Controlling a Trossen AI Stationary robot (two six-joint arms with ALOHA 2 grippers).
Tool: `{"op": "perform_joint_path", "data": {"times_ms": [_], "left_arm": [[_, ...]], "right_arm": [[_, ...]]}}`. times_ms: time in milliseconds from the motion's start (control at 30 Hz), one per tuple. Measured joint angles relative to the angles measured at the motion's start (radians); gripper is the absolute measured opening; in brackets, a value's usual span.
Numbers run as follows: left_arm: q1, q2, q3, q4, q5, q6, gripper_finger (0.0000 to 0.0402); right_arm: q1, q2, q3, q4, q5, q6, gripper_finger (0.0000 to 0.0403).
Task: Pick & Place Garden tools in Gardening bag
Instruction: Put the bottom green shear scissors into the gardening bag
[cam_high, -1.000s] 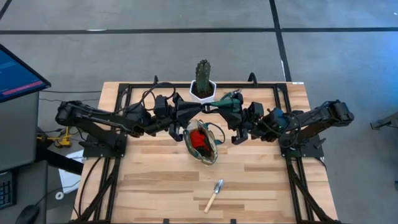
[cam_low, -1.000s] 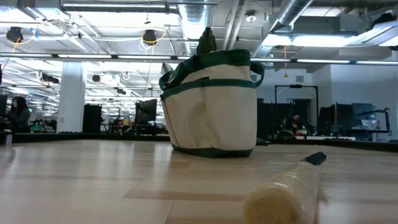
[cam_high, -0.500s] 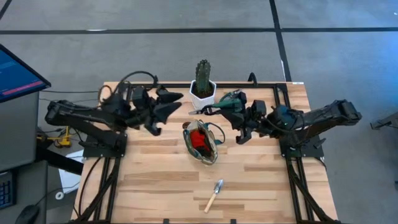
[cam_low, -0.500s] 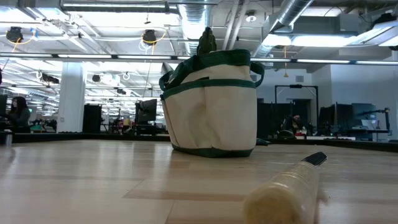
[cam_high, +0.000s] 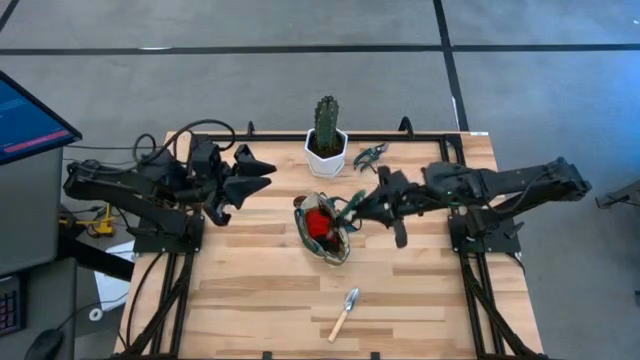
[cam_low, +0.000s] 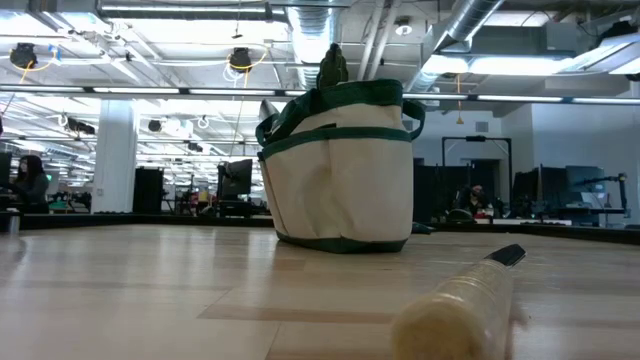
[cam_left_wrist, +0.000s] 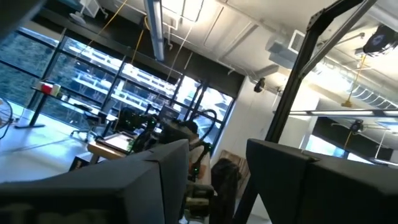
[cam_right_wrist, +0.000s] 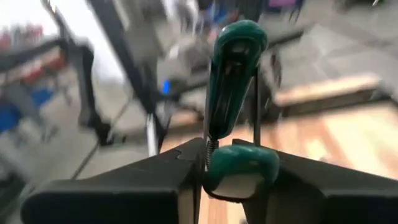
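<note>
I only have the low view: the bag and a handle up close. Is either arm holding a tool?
Observer: Yes, the right gripper is shut on a green-handled tool, right by the bag.
Operator: And the left?
Observer: The left gripper is open and empty, over the left side of the table.
Operator: Anything behind the bag?
Observer: A small dark tool lies beside the cactus pot.

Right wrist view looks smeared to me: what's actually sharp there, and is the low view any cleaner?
Right wrist view: the green-handled tool in the right claw reads fairly clear, the table and room behind are blurred. Low view: gardening bag sharp, the near wooden handle out of focus.
</note>
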Motion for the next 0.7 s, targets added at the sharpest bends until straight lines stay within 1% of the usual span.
{"op": "perform_joint_path", "data": {"times_ms": [100,267,700], "left_arm": [[-0.001,0.0,0.0,-0.005,0.0,0.0,0.0147],[-0.001,0.001,0.0,-0.023,0.0,0.0,0.0145],[-0.001,0.001,0.0,-0.025,-0.003,0.0,0.0144]], "right_arm": [[0.013,0.037,0.055,-0.124,-0.058,-0.001,0.0056],[0.035,0.085,0.073,-0.187,-0.155,0.007,0.0056],[0.11,0.273,0.072,-0.216,-0.166,0.039,0.0056]]}}
